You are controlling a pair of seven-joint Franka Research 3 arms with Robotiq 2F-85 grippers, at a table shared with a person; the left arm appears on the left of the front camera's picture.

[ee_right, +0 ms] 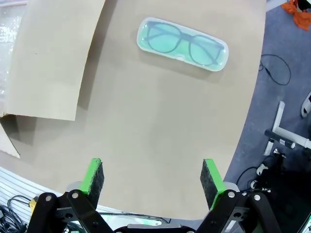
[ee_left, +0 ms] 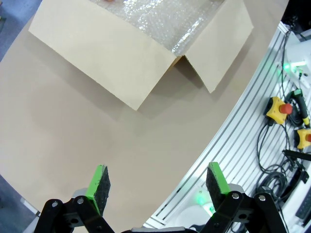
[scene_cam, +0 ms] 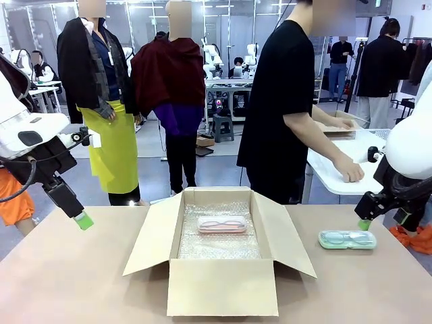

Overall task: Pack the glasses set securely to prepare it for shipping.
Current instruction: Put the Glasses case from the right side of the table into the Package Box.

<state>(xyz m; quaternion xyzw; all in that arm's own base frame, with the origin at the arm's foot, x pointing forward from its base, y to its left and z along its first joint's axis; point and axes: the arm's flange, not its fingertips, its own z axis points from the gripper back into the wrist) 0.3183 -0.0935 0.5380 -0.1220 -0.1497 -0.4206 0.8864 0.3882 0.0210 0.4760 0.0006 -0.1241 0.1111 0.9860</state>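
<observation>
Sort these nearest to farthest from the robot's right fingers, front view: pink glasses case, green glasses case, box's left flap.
1. Green glasses case, table's right side.
2. Pink glasses case, inside the box.
3. Box's left flap, left side.

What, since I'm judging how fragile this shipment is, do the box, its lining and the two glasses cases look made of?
Box: matt brown cardboard, judging by its folded flaps and creases. Lining: clear bubble wrap, bumpy and glinting. Pink case and teal case: probably glossy see-through plastic, since the frames show through the lids.
</observation>
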